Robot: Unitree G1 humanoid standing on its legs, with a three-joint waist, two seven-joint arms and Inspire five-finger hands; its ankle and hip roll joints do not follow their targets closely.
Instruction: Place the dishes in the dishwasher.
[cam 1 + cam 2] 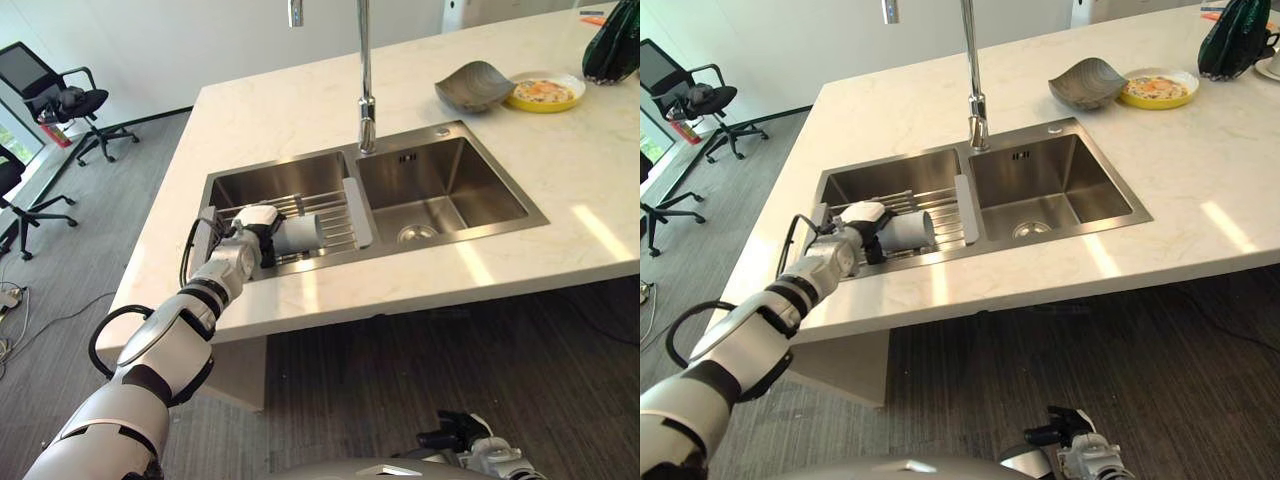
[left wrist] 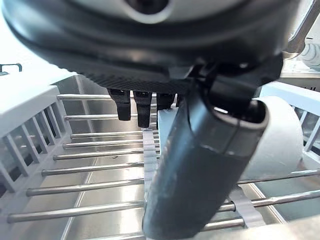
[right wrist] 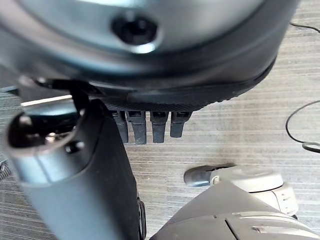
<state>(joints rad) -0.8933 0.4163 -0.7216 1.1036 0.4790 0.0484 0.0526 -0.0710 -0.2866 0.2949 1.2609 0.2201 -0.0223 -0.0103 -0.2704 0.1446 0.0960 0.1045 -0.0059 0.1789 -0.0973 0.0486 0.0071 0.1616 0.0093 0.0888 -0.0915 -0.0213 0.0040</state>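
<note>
So the left hand (image 1: 258, 225) is reached out over the near rim of the double sink (image 1: 480, 228), sitting in the left basin right on top of the white drying rack (image 1: 345, 222) that lies across it. Lying on its side on the rack bars, directly at the fingertips, there's a pale grey cup (image 1: 298, 236), mouth pointing away from the hand toward the rack's right end. In the head views the hand looks wrapped around the cup's closed end, but the left wrist view makes it less clear: the thumb (image 2: 200, 165) sticks out across the front and the fingers (image 2: 136, 105) hang down short and straightish over the bars, with the cup (image 2: 280, 137) just past the thumb. So honestly I can't tell if it's actually clamped on the cup or just resting against it. Beyond the hand, on the far side of the sink, the faucet (image 1: 365, 80) stands at the divider between the two basins. Well off to the right of the hand, across the right basin and up on the pale countertop (image 1: 290, 110), there's a grey bowl (image 1: 475, 86) with a yellow plate (image 1: 545, 93) just beside it, plus a dark green thing (image 1: 612, 45) near the far corner. The right hand (image 1: 1065, 432) hangs low, well away from the counter, over the grey floor (image 3: 240, 125); its wrist view shows the fingers (image 3: 150, 127) loose and holding nothing. Office chairs (image 1: 60, 100) sit way off to the left of the working hand.
</note>
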